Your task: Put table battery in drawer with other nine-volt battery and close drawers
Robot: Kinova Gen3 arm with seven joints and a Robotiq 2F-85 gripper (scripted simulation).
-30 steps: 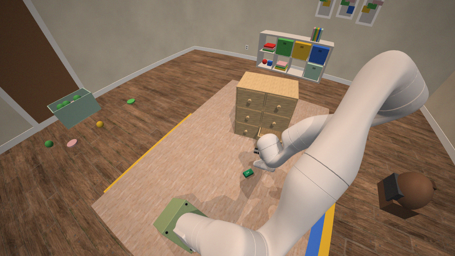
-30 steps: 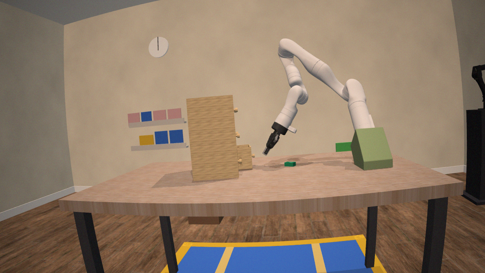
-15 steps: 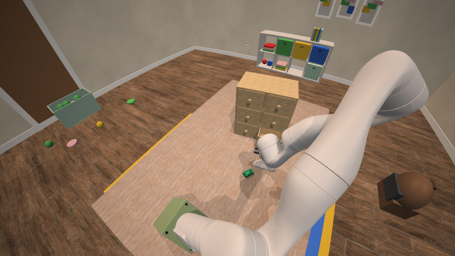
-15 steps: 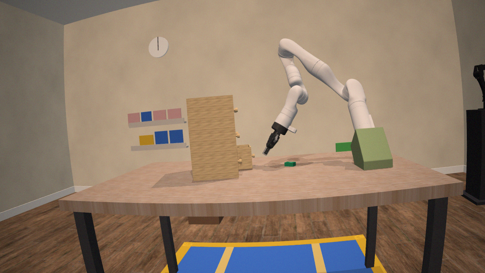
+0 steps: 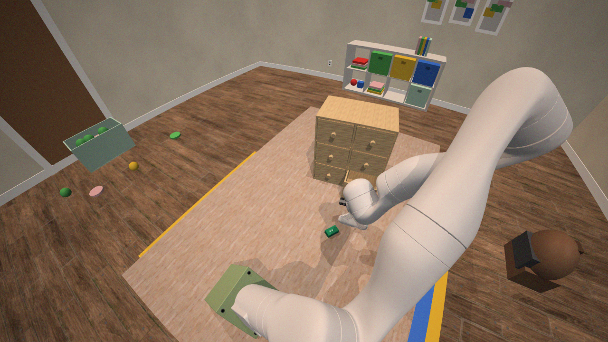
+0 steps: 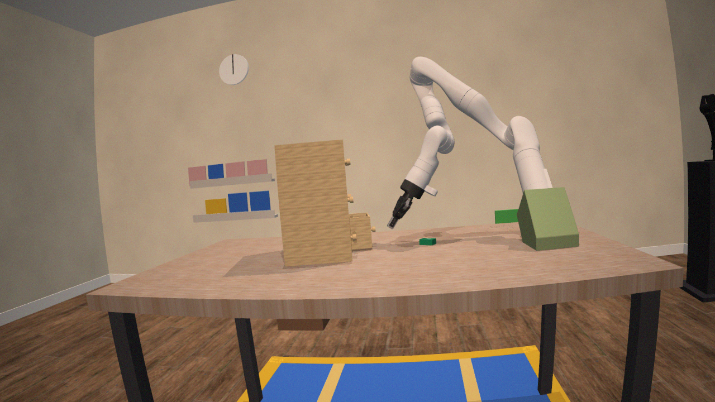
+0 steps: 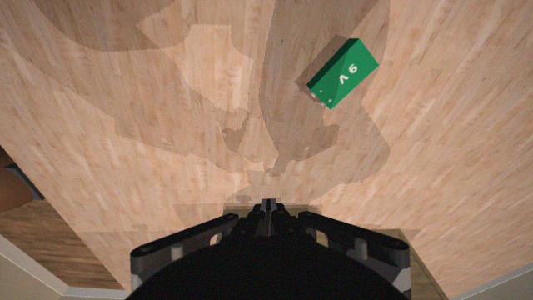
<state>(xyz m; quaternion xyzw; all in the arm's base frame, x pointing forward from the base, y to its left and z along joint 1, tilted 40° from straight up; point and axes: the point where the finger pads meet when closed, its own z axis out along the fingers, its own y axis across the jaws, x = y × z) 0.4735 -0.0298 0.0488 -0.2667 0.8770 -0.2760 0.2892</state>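
Note:
A green nine-volt battery (image 5: 331, 231) (image 6: 427, 241) (image 7: 342, 73) lies flat on the table. The small wooden chest (image 5: 356, 127) (image 6: 312, 205) stands on the table with six knobbed drawers. Its bottom right drawer (image 6: 361, 230) (image 5: 352, 175) is pulled partway out; the other drawers are in. What lies in the drawer is hidden. My gripper (image 6: 392, 224) (image 7: 269, 208) is shut and empty. It hangs tilted above the table, just in front of the open drawer, between the chest and the battery. In the top view the arm hides it.
The robot's green base (image 5: 231, 293) (image 6: 547, 217) stands at the table's near end. The table (image 6: 400, 285) is wide, with its edges far from the chest. A floor shelf (image 5: 393, 72), a green bin (image 5: 99, 144) and small balls lie off the table.

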